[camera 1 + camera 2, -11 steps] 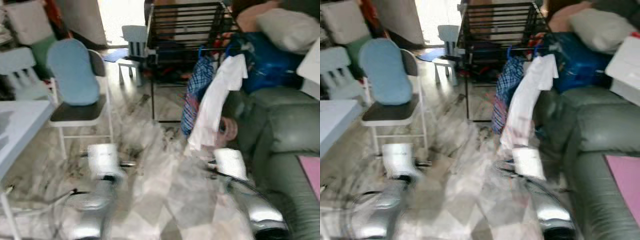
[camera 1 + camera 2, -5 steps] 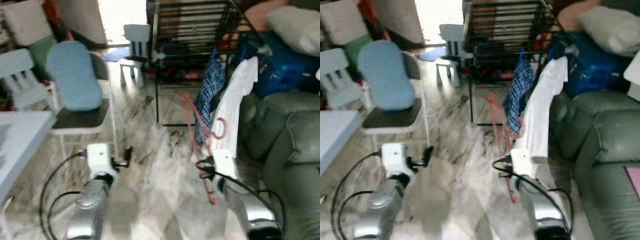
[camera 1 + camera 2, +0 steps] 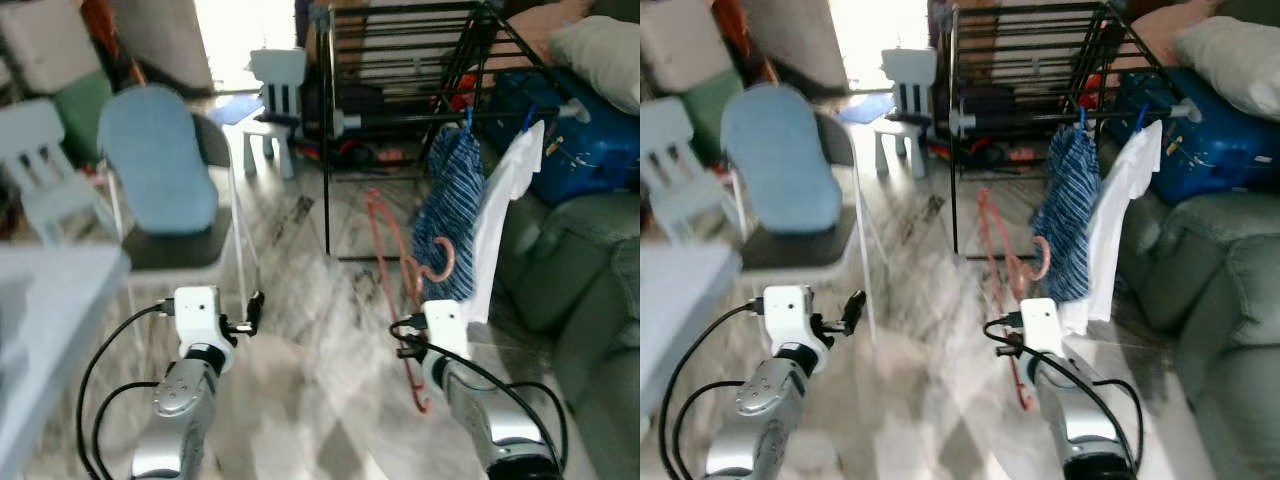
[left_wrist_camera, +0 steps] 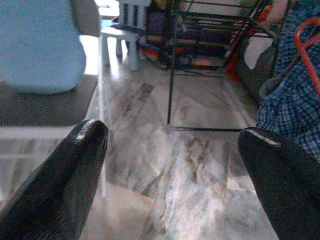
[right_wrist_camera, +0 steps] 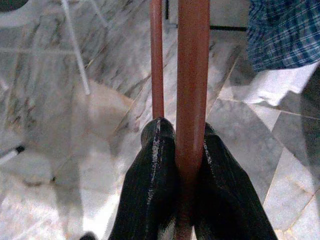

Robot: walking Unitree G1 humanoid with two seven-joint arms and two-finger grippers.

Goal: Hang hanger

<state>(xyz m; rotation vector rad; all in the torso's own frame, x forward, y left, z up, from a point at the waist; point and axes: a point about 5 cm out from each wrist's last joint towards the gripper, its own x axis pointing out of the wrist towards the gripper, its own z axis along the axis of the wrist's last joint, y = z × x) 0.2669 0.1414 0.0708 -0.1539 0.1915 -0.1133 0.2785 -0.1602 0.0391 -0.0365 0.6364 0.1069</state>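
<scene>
My right gripper (image 5: pixel 187 150) is clamped on the thin red plastic hanger (image 3: pixel 392 262), held upright before the black metal drying rack (image 3: pixel 400 60), near the blue checked cloth (image 3: pixel 447 225) hanging there. My left gripper (image 4: pixel 170 150) hangs spread apart over the marble floor (image 3: pixel 300 360). No readable writing.

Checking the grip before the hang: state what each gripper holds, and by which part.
The right gripper is shut on the red hanger, pinching one of its bars. The left gripper is open and holds nothing.
</scene>
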